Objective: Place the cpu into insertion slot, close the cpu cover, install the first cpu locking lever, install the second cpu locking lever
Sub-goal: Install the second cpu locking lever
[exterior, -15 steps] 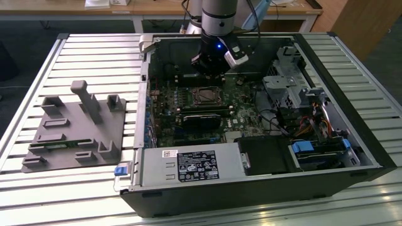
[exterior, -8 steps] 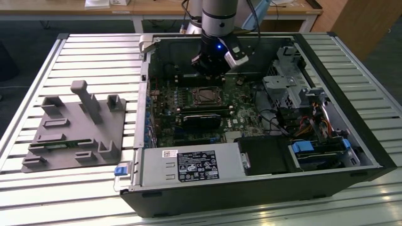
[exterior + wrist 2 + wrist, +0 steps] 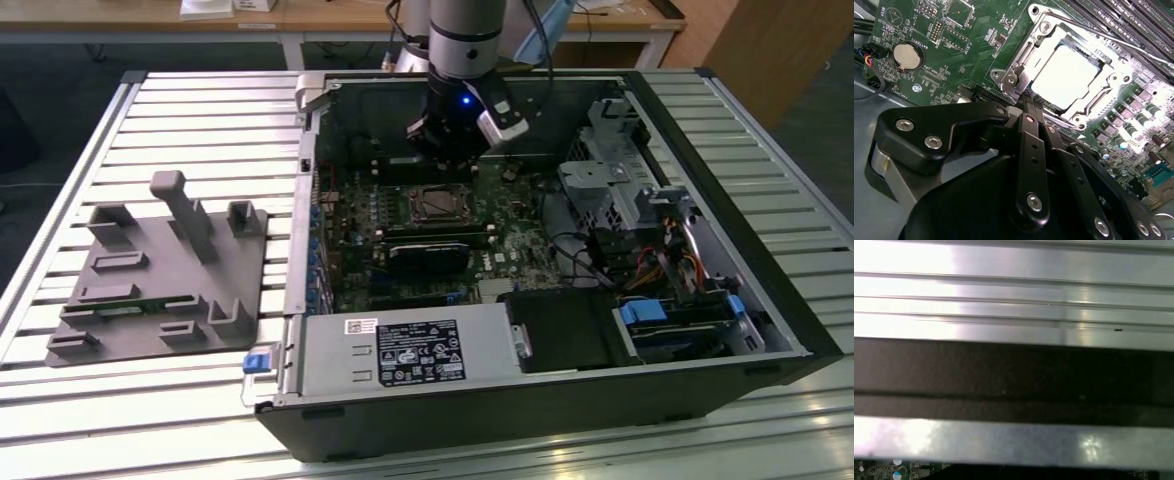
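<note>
A big black computer case [image 3: 747, 330] lies open on a table [image 3: 80, 120] made of silver slats. Inside the case is a green board [image 3: 521, 262] full of tiny parts. The robot arm [image 3: 465, 40] reaches down into the far part of the case. Its gripper [image 3: 447, 160] hangs just above the board, just beyond the insertion slot [image 3: 437, 203], which sits near the middle of the board. In the second wrist view the gripper [image 3: 1026, 102] has its black fingers [image 3: 1030, 145] pressed together with no gap, and they hold nothing. The finger tips are right by one edge of the slot, but it is not clear if they touch it. The cpu [image 3: 1070, 75] lies flat in the slot, and its grey top shines bright. The cpu cover [image 3: 1104, 95] lies down flat around the cpu, like a silver picture frame. A thin metal lever [image 3: 1094, 31] runs along one side of the cover. A round silver battery [image 3: 906, 56] sits on the board, well apart from the slot. In the exterior view a grey tray [image 3: 160, 280] with posts stands on the table, on the exterior view's left of the case. A silver box [image 3: 400, 355] with a label sits in the near part of the case. The first wrist view shows silver slats and a dark band [image 3: 1014, 375].
</note>
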Available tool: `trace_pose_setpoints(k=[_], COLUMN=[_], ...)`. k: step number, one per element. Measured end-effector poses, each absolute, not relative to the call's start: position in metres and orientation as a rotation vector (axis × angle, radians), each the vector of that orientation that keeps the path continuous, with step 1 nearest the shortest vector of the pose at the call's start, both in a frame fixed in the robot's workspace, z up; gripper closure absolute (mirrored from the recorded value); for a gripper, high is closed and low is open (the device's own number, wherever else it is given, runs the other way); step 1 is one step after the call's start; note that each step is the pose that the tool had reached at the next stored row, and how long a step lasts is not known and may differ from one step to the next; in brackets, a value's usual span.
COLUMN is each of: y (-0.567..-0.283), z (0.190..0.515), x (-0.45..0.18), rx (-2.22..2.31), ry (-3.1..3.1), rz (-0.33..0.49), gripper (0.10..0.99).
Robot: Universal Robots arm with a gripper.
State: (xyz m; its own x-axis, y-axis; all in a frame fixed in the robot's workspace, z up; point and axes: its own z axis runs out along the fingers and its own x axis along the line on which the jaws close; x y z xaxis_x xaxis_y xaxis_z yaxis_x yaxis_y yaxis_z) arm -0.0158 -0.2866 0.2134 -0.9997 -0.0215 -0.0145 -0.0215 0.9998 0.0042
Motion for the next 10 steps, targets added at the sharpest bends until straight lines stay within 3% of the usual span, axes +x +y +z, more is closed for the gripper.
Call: trace_pose_setpoints(k=[10], y=[-0.289], z=[0.2135], x=[-0.0158], rx=[-0.034], ry=[3.127], rz=[0.006], gripper=[0.98])
